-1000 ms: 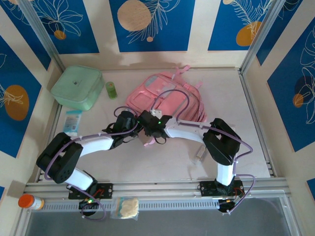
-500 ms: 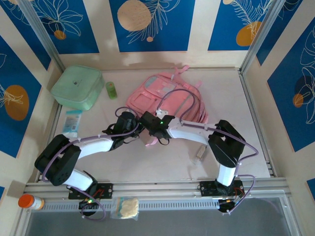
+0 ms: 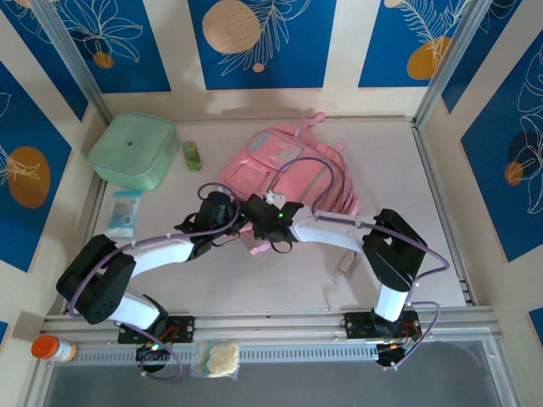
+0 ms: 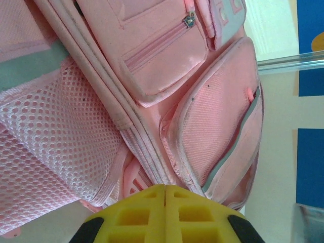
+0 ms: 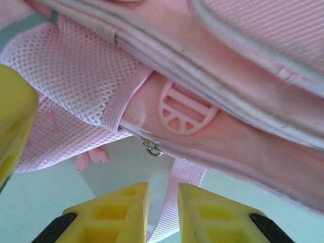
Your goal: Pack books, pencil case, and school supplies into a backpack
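The pink backpack (image 3: 293, 165) lies flat in the middle of the table. My left gripper (image 3: 240, 222) is shut at its near-left corner. In the left wrist view its closed tips (image 4: 165, 190) press against the zip seam of the backpack (image 4: 167, 55). My right gripper (image 3: 265, 239) sits just beside it. In the right wrist view it (image 5: 163, 195) is slightly open in front of a pink webbing strap (image 5: 185, 174) below a round pink buckle (image 5: 185, 111) and a metal zip pull (image 5: 152, 148). A clear-grey piece (image 3: 344, 265) lies near the right arm. Books and pencil case are out of view.
A mint-green lidded box (image 3: 133, 150) stands at the back left with a small green bottle (image 3: 193, 154) beside it. A teal packet (image 3: 125, 212) lies left of my left arm. An orange-capped bottle (image 3: 53, 348) and a small bag (image 3: 216, 358) rest on the front rail.
The right gripper's jaws are slightly apart, not closed on the strap. The right arm's elbow has swung a little to the right. The left gripper stays shut in place.
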`<state>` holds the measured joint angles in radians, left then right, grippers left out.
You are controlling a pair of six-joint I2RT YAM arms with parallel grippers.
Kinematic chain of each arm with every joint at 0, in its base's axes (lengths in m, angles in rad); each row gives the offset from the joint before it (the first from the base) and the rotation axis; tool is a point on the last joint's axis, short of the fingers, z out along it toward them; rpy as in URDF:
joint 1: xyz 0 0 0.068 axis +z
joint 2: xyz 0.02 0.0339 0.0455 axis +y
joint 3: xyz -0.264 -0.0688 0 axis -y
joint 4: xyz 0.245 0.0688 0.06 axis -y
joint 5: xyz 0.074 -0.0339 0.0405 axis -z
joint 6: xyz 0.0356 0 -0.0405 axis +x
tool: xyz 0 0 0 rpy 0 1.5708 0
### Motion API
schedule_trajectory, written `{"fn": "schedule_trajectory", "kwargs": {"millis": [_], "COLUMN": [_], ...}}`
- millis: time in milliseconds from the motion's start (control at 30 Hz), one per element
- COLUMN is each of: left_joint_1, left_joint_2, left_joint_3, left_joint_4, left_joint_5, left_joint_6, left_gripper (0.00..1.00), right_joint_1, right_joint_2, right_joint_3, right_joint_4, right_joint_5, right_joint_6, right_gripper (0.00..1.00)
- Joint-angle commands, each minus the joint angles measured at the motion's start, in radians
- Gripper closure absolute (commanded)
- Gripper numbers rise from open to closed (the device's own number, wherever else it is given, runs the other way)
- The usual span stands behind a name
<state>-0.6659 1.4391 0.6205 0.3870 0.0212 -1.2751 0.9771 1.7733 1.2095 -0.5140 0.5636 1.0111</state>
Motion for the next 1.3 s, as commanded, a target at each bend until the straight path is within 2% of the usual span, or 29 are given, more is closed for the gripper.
{"fn": "schedule_trajectory", "kwargs": {"millis": [0,100,167,233,367,467,567,767,933,1067,1267], "left_joint_1": [0.009,0.026,0.036,0.037,0.038,0.037,0.037,0.036,0.027,0.021,0.016], "left_joint_2": [-0.015,0.006,0.037,0.065,0.129,0.187,0.229,0.270,0.267,0.276,0.268], "left_joint_3": [-0.006,-0.004,-0.004,-0.020,-0.019,0.000,0.019,0.086,0.107,0.120,0.130], "left_joint_4": [-0.005,-0.040,-0.049,-0.028,0.019,0.061,0.049,0.029,0.010,0.008,0.037], "left_joint_5": [-0.006,0.022,0.039,0.028,0.026,0.045,0.011,0.011,-0.007,-0.009,0.002], "left_joint_6": [0.015,0.007,-0.018,-0.061,-0.133,-0.164,-0.184,-0.180,-0.181,-0.191,-0.210], "left_gripper": [0.99,0.77,0.71,0.60,0.53,0.52,0.52,0.56,0.67,0.78,1.00], "right_joint_1": [-0.012,0.000,-0.005,-0.006,-0.009,-0.014,-0.021,-0.025,-0.027,-0.029,-0.021], "right_joint_2": [0.011,-0.008,-0.021,-0.043,-0.073,-0.088,-0.109,-0.130,-0.135,-0.133,-0.147], "right_joint_3": [0.006,-0.001,-0.014,-0.035,-0.057,-0.070,-0.093,-0.111,-0.120,-0.122,-0.120], "right_joint_4": [0.010,-0.014,-0.023,-0.012,-0.019,-0.026,-0.016,-0.009,-0.001,0.003,-0.014], "right_joint_5": [-0.032,0.002,-0.001,-0.009,-0.016,-0.015,-0.020,-0.023,-0.027,-0.027,-0.036], "right_joint_6": [0.011,0.011,0.025,0.029,0.041,0.049,0.055,0.048,0.046,0.043,0.042], "right_gripper": [0.77,0.76,0.76,0.76,0.76,0.76,0.76,0.76,0.76,0.76,0.74]}}
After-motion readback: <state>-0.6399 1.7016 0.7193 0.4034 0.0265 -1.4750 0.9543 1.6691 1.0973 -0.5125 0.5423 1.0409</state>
